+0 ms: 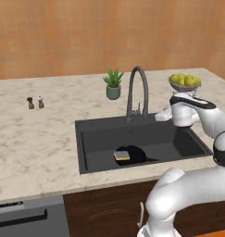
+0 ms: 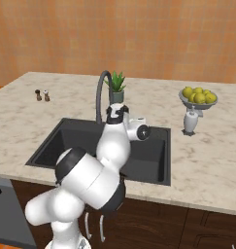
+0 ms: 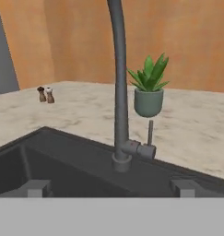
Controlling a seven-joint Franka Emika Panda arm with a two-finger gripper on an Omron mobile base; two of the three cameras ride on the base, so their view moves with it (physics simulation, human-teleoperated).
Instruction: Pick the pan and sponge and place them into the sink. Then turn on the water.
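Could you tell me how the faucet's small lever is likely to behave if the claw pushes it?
The lever looks thin and rigid, so it probably pivots rather than bends. Its narrow, smooth stem may let a fingertip slip past. The faucet looks fixed and unlikely to tip.

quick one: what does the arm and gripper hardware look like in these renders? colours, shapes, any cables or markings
Glossy white arm built of rounded, bulbous segments, with black bands at the joints. No cables or markings visible. In the hand view, the gripper shows as two small, blocky grey finger tips at the bottom.
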